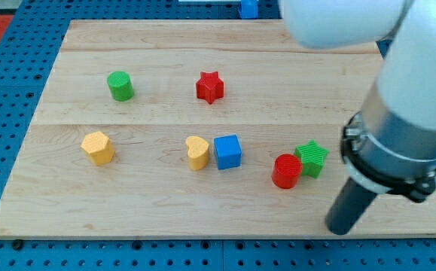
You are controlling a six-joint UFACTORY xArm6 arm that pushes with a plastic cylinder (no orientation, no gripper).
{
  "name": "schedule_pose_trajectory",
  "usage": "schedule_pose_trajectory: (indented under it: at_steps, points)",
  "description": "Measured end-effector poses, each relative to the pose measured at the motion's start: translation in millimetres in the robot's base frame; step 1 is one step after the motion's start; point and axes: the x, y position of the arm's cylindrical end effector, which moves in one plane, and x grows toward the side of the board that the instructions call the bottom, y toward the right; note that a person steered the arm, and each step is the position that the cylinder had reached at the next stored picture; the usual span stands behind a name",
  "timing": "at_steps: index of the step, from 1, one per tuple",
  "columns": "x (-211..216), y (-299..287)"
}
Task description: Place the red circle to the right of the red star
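Observation:
The red circle (286,171) stands on the wooden board (165,45) at the lower right, touching the green star (312,159) just to its right. The red star (210,87) stands near the top middle of the board, up and to the left of the red circle. My tip (341,228) is at the lower right, below and to the right of the red circle, apart from it.
A green cylinder (120,86) stands at the upper left. A yellow block (97,147) is at the left. A yellow heart (196,152) touches a blue cube (227,151) in the middle. The arm's white body (406,90) covers the board's right side.

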Motion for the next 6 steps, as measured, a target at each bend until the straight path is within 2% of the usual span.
schedule_pose_trajectory:
  at_steps: [1,3,6]
  points:
    - [-27.8,-27.1]
    - [-75.1,-39.0]
    - [-113.8,-79.1]
